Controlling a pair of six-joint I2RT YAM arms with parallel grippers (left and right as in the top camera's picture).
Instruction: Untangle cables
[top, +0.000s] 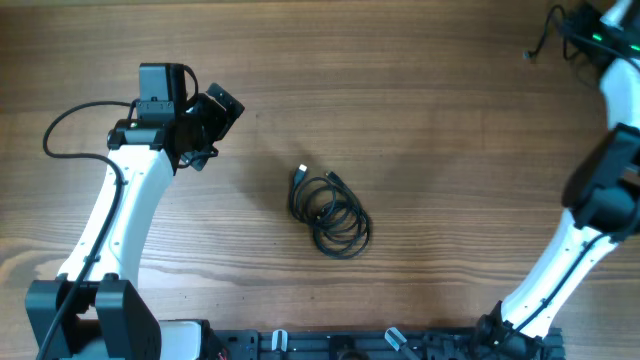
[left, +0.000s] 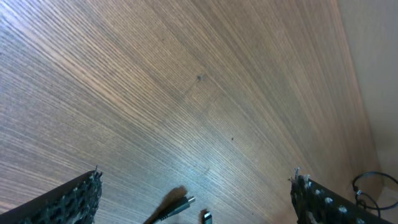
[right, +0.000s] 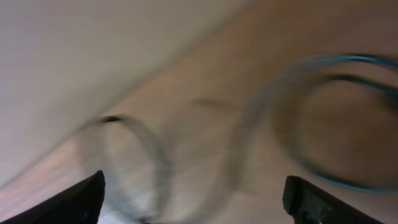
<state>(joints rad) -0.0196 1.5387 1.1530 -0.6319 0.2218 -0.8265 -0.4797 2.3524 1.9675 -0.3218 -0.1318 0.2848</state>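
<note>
Cables lie in one black coiled bundle on the tabletop, about midway between the two arms, with plug ends sticking out at the upper left of the coil. At far left, the left tool hovers over bare wood, up and to the left of the coil and apart from it. Its wrist view shows its fingers spread wide with nothing between them, and two plug tips near the lower edge. At far right, the right tool is at the tabletop's back corner, well apart from the coil. Its wrist view is blurred: the tool stands wide, with smeared loops of thin cord ahead of it. Whether it touches the cord I cannot tell.
</note>
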